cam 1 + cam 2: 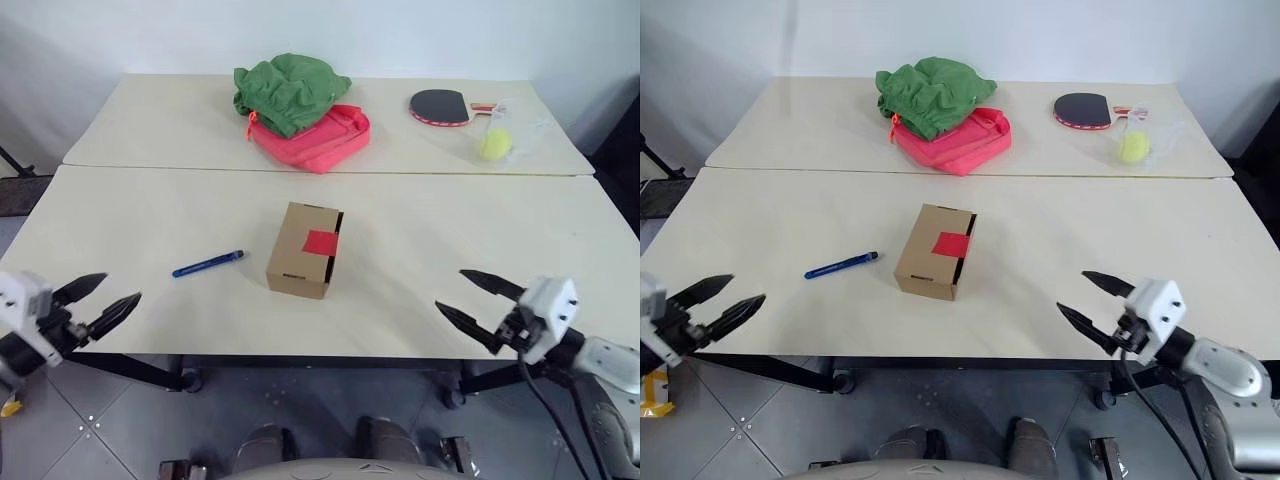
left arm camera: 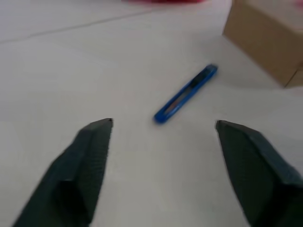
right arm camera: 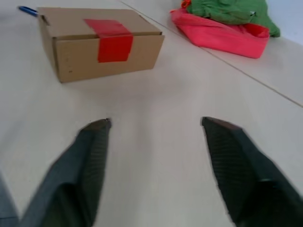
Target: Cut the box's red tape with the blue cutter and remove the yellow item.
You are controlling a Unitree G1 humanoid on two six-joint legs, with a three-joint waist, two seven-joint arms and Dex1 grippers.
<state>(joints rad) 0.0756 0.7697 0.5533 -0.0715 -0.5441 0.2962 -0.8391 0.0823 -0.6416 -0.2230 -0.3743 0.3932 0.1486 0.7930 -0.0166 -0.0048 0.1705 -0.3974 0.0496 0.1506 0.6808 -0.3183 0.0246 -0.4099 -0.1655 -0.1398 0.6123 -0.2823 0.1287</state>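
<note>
Sitting mid-table [image 1: 150,210], the box [image 1: 303,251] is shut w/ red tape [image 1: 321,242] over its seam. Blue cutter [image 1: 208,264] lies just left of it. Left gripper [image 1: 104,299] & right gripper [image 1: 476,298] hover at near edge, both spread wide, holding nothing.
</note>
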